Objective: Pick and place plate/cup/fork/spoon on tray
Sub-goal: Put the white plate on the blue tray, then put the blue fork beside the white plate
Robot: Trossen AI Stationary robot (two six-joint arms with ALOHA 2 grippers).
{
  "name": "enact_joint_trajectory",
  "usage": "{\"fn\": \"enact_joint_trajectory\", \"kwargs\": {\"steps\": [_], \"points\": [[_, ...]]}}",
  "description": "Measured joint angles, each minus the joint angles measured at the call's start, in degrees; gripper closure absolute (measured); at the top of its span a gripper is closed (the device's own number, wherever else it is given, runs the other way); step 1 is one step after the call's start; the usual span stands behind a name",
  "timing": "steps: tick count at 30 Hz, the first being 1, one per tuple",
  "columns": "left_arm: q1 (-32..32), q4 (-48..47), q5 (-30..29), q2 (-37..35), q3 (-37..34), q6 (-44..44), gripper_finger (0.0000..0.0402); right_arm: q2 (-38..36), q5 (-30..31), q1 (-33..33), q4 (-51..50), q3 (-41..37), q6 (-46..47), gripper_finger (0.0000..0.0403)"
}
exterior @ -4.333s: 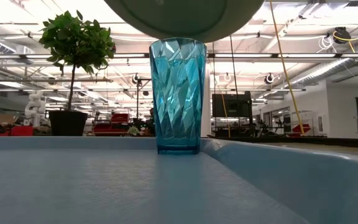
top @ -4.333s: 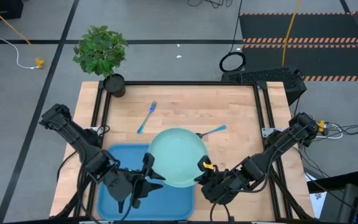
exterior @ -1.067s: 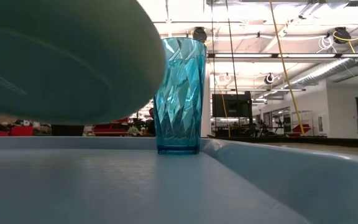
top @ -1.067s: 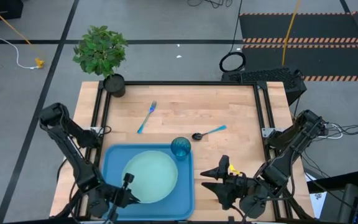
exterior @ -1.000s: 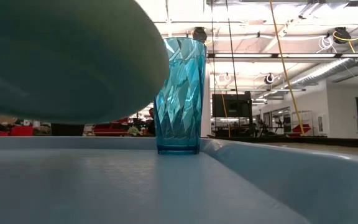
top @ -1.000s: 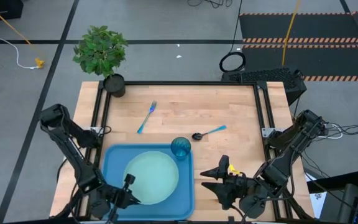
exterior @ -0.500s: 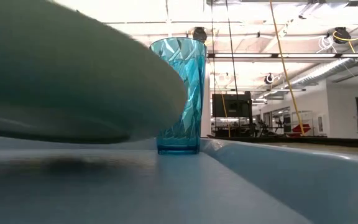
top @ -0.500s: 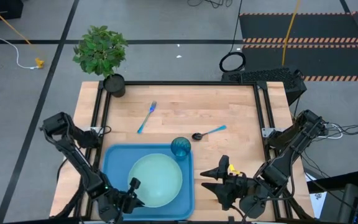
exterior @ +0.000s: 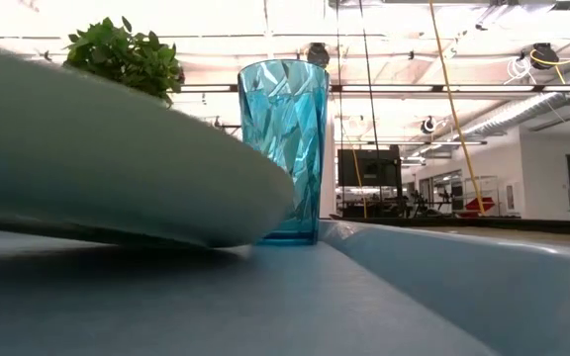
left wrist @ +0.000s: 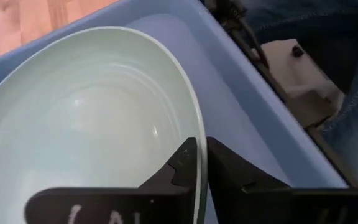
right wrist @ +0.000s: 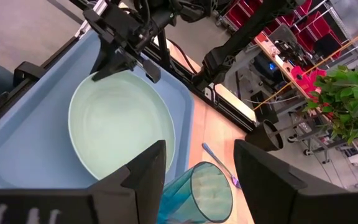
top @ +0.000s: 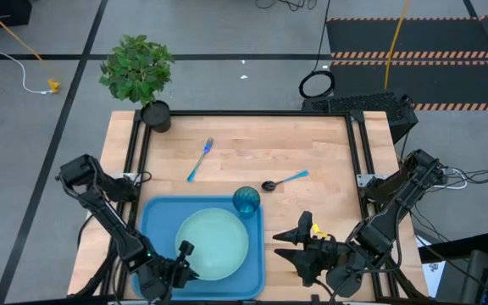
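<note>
The pale green plate (top: 214, 246) lies tilted in the blue tray (top: 155, 224). Its far edge (exterior: 265, 232) is down on the tray floor beside the teal cup (top: 246, 202), which stands in the tray's far right corner. My left gripper (top: 185, 253) is at the plate's near left rim, shut on it. My right gripper (top: 288, 244) hovers open over the bare wood right of the tray, holding nothing. The fork (top: 200, 158) and the spoon (top: 285, 180) lie flat on the table beyond the tray. My left gripper pinches the plate's rim (left wrist: 199, 134) at its near left side, one finger on the upper face and one on the underside. The fingers (left wrist: 182, 163) come from the table's left side, slanting down. The held side is raised and the far edge rests on the tray.
A potted plant (top: 140, 72) stands at the table's far left corner. Black frame rails (top: 358, 152) run along the table's edges. Bare wood lies between the tray, the fork and the spoon.
My left gripper has gone down and a little toward the table's left edge with the plate. The plate has dropped from hanging above the tray floor to resting its far edge on it beside the cup, still tilted.
</note>
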Motion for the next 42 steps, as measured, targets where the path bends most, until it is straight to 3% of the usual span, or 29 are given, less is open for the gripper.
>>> {"fn": "enact_joint_trajectory", "kwargs": {"steps": [24,31,35,38,42], "points": [[2.4,-0.2,4.4,0.9,0.0,-7.6,0.035,0.0,0.0,0.0,0.0,0.0,0.0,0.0222],[4.2,-0.6,4.4,-4.3,0.0,-8.1,0.035,0.0,0.0,0.0,0.0,0.0,0.0,0.0222],[5.8,-5.9,4.3,-9.5,0.0,-7.0,0.035,0.0,0.0,0.0,0.0,0.0,0.0,0.0222],[7.6,-12.4,0.9,-14.0,0.0,-8.5,0.035,0.0,0.0,0.0,0.0,0.0,0.0,0.0222],[11.1,-20.5,-7.8,-19.4,0.0,-11.5,0.035,0.0,0.0,0.0,0.0,0.0,0.0,0.0222]]}}
